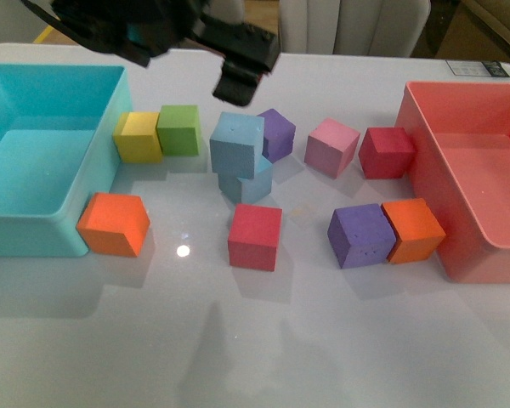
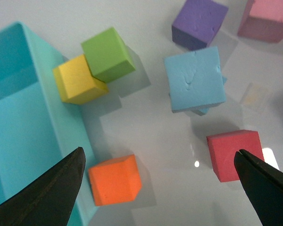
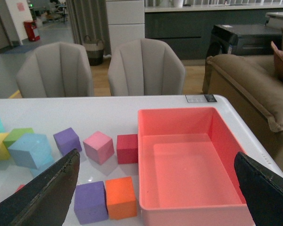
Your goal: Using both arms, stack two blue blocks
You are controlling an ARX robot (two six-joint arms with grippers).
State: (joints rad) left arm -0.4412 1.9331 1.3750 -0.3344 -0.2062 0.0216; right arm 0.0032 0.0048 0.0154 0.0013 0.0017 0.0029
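Observation:
One blue block (image 1: 237, 144) sits askew on top of the other blue block (image 1: 251, 184) near the middle of the table; in the left wrist view the upper block (image 2: 195, 78) hides nearly all of the lower one (image 2: 203, 111). The left arm hangs above and to the front left of the stack, its gripper (image 1: 235, 81) open and holding nothing. In its own view the left gripper (image 2: 159, 160) spans bare table between an orange cube and a red cube. The right gripper (image 3: 155, 165) is open, high in front of the red bin, and does not show in the front view. The stack (image 3: 30, 150) lies far to its side.
A turquoise bin (image 1: 34, 212) stands at the left, a red bin (image 1: 459, 195) at the right. Around the stack lie yellow (image 1: 138, 136), green (image 1: 179, 129), purple (image 1: 277, 133), pink (image 1: 331, 146), red (image 1: 255, 236) and orange (image 1: 114, 223) cubes, plus a purple (image 1: 360, 235) and orange (image 1: 413, 229) pair.

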